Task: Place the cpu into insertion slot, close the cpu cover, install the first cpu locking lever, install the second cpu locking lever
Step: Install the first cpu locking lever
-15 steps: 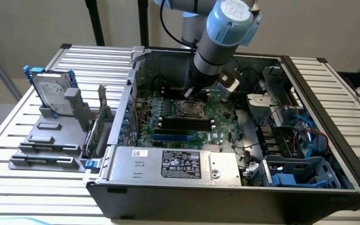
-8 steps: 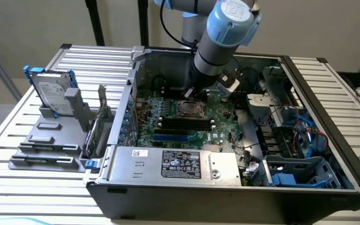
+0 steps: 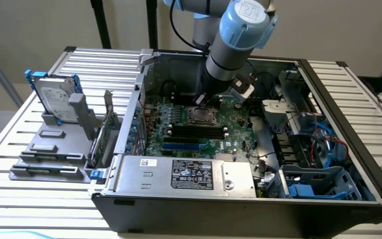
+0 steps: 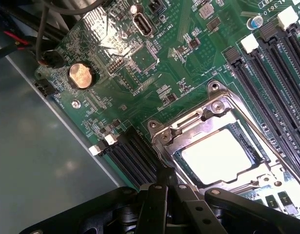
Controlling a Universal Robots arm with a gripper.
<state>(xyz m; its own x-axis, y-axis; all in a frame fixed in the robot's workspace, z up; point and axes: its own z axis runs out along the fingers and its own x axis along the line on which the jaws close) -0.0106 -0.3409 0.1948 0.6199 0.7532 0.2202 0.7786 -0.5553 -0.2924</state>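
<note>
The cpu (image 4: 217, 157) is a pale bright square lying flat in the insertion slot (image 3: 200, 116) on the green motherboard (image 4: 154, 58). The silvery cpu cover (image 4: 189, 127) lies down around the chip, which shows through its cut-out centre. My gripper (image 4: 164, 178) hangs just over the socket's corner, beside the cover's edge, fingers together with nothing between them. In the exterior view the arm reaches down into the open computer case, with the gripper (image 3: 203, 101) right behind the socket. How the locking levers stand I cannot tell.
Long black memory slots (image 4: 267, 83) flank the socket. A coin battery (image 4: 81, 75) sits on the board. A grey labelled power-supply box (image 3: 184, 174) fills the case's front, with a blue drive cage (image 3: 324, 181) on the exterior view's right. A hard drive (image 3: 55, 99) stands outside.
</note>
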